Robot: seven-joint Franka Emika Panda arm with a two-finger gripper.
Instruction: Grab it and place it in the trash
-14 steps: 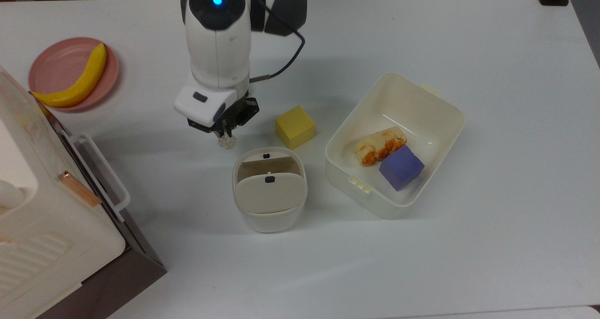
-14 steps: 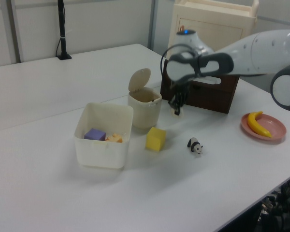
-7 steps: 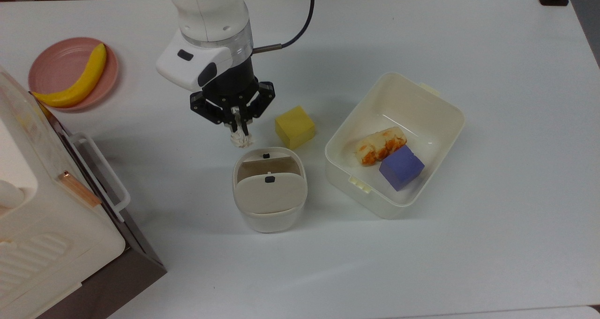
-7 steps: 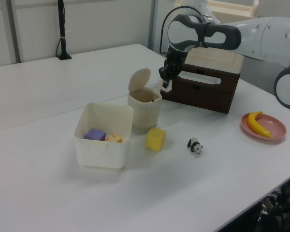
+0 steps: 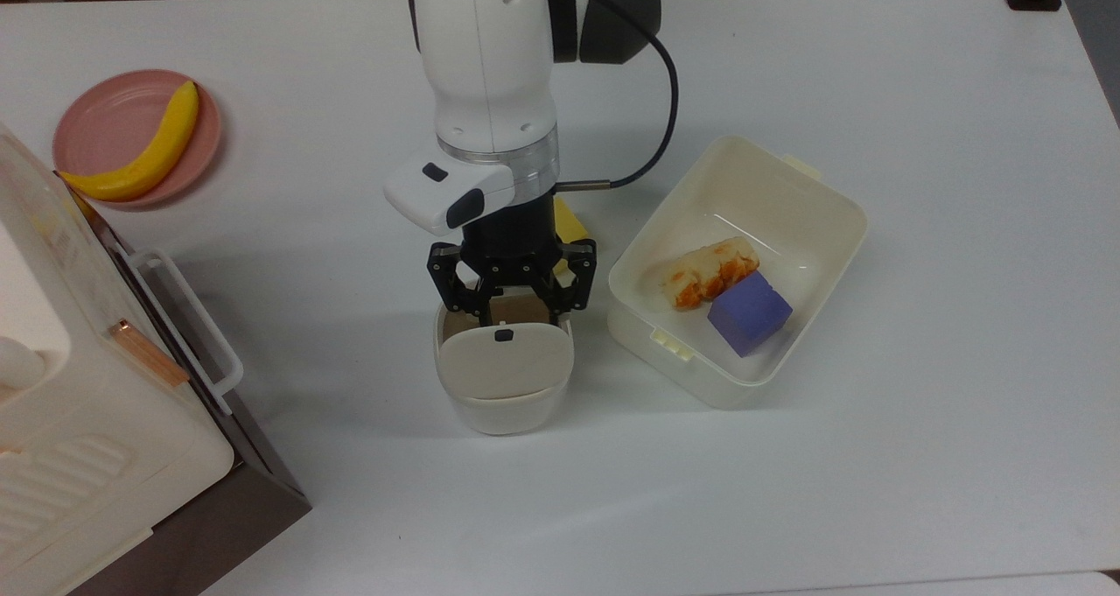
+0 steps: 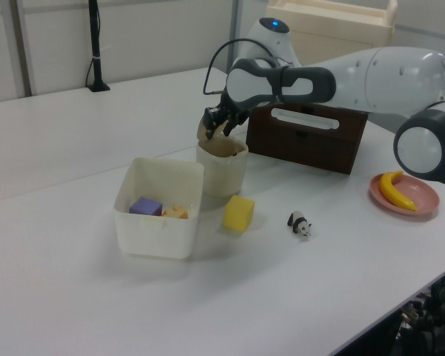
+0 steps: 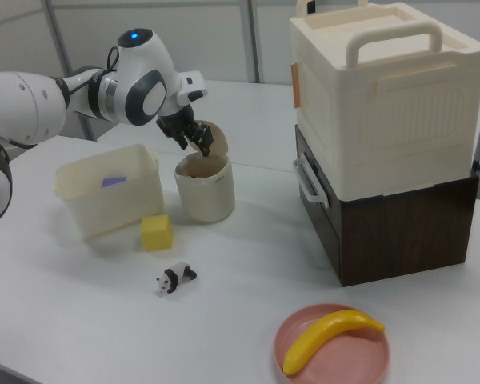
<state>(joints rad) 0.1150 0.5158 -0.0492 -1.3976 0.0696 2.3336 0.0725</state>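
Since half a second ago, your gripper (image 5: 512,303) is shifting from beside the yellow cube (image 6: 239,213) to right over the bin (image 5: 503,403), hanging at its open mouth. Its fingers are spreading wide and holding nothing you can make out; the paper ball is no longer showing between them, so it is probably dropping or lying inside the bin, though you cannot see it. By that reading, only the retreat is remaining. Mind the raised lid (image 7: 217,138) just beside the fingers, and the tub (image 5: 770,185) near on the top view's right. Straight up is looking freest.
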